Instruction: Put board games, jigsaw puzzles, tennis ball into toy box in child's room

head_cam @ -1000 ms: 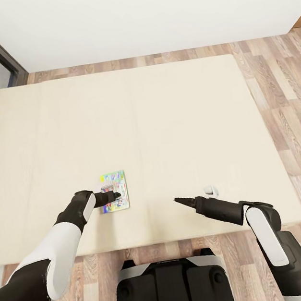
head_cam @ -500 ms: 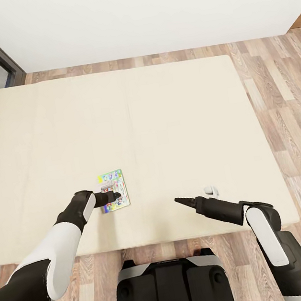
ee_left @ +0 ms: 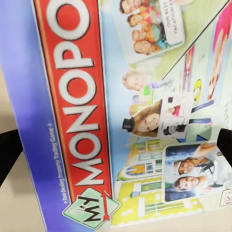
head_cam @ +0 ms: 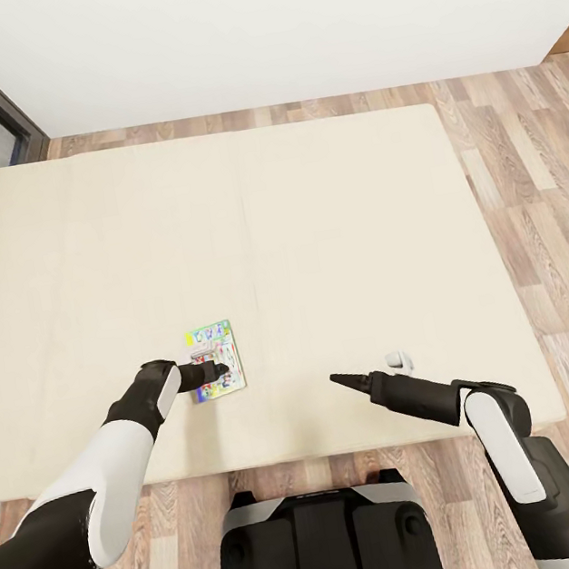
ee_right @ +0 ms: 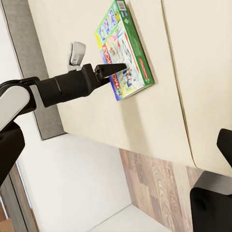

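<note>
Left gripper [head_cam: 222,365] hangs right over the board game [head_cam: 217,373] near the bed's [head_cam: 330,222] front edge, jaws spread past only one side of the box. Best to drop squarely, then pinch an edge firmly. Right gripper [head_cam: 339,379] idles nearby, fingers spread wide.

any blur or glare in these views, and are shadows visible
Head view: sharp, evenly lit, no glare, barely a shadow on the bed. Left wrist view: the board game is soft and slightly blurred up close, its fingers dark smears at the edges. Right wrist view: crisp on the left gripper.
</note>
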### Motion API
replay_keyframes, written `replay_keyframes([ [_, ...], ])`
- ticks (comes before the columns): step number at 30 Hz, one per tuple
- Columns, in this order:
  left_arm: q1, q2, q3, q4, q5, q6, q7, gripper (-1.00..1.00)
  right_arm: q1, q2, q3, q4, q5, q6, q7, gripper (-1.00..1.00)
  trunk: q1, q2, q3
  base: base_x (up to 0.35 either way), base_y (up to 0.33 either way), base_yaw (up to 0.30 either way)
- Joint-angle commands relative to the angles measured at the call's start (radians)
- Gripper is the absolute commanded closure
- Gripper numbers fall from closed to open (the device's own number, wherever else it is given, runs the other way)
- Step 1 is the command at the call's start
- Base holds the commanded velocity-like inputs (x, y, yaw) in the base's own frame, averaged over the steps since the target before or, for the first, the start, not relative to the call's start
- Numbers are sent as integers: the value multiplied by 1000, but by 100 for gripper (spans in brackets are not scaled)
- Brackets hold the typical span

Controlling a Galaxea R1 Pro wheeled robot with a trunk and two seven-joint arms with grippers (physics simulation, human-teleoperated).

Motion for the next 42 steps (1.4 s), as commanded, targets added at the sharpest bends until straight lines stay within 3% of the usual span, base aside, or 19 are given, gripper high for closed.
replay_keyframes([
  [1,0,0,5,-1,2,6,-3,-100,0,0,-2,0,8,5,9,-100,1,-2,-1,0,0,0],
  [42,0,0,5,-1,2,6,-3,-100,0,0,-2,0,9,5,9,-100,1,-2,-1,0,-42,0],
])
